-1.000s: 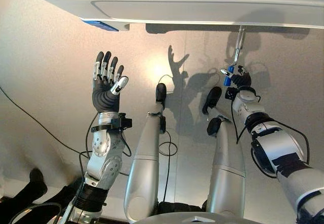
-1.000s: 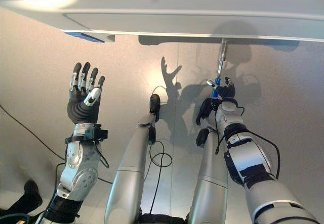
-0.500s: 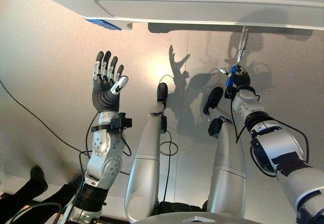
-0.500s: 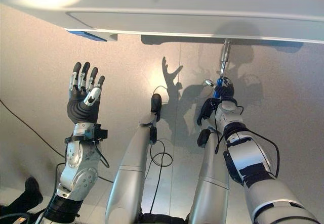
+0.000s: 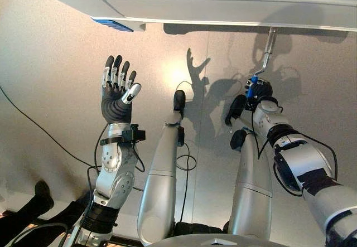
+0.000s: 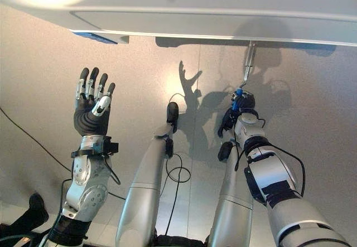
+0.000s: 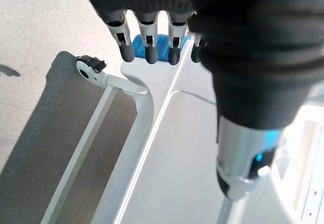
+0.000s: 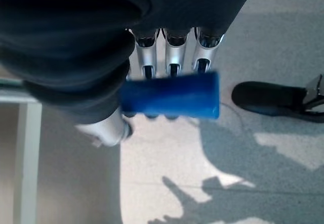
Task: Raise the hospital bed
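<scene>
Pale, matt flooring point(image 5: 50, 63) with a faint speckle spreads under the scene, and the smooth white moulded edge of the hospital bed point(image 5: 223, 4) runs across the far side, carrying a small blue panel point(image 5: 111, 24) at its underside on the left. In the left wrist view a white tubular bed frame point(image 7: 81, 153) ends in a caster wheel point(image 7: 91, 66). On the left, the left hand point(image 5: 117, 99) is raised over the floor with its palm open and its silver, dark-tipped fingers straight and slightly fanned, touching nothing and well apart from the bed. In the lower left corner a person's dark shoe point(image 5: 39, 194) rests on the floor. To the right, a thin bright metal crank rod point(image 5: 268, 49) hangs down from beneath the bed's edge and bends near its lower end into a blue cylindrical handle point(image 8: 169, 94). The right hand point(image 5: 257, 91) has its fingers curled round that smooth blue grip, with the thumb closing from the other side.
</scene>
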You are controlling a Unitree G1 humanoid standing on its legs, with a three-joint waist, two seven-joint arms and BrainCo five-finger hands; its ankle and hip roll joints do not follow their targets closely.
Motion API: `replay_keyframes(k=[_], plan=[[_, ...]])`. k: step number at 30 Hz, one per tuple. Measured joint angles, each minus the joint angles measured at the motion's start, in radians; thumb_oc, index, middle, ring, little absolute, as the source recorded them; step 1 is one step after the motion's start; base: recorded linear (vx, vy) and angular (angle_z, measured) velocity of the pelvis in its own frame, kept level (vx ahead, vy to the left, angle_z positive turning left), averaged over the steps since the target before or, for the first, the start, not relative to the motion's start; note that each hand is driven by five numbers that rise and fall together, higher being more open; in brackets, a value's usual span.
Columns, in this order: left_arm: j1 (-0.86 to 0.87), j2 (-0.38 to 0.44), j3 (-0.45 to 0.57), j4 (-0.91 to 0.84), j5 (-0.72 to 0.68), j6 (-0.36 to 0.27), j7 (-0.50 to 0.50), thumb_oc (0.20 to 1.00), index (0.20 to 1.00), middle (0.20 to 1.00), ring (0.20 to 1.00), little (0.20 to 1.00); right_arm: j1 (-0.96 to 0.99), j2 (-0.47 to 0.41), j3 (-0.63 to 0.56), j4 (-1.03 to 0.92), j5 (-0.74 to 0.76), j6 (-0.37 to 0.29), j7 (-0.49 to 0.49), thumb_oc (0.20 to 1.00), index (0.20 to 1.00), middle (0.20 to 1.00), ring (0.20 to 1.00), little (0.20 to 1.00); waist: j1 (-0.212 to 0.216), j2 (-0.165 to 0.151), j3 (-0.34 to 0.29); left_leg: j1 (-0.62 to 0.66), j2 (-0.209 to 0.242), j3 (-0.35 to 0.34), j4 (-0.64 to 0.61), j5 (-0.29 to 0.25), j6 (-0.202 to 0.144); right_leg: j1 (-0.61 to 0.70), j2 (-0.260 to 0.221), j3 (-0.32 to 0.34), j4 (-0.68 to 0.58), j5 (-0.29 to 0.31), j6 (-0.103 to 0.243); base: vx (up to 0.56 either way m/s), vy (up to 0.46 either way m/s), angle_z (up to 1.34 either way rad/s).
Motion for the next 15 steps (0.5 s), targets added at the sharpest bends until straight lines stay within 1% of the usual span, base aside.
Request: replay_keyframes(k=[15], plan=[[-0.004,0.000,0.000,0.000,0.000,0.000,0.000,1.000,1.000,1.000,1.000,1.000,0.004,0.008,-0.001,-0.002,0.018,0.001,0.000,0.200,0.200,0.200,0.200,0.200,0.004,0.000,0.000,0.000,0.000,0.004,-0.001,0.000,0.000,-0.001,0.000,0.000,-0.002,0.000,0.000,0.00,0.000,0.00]])
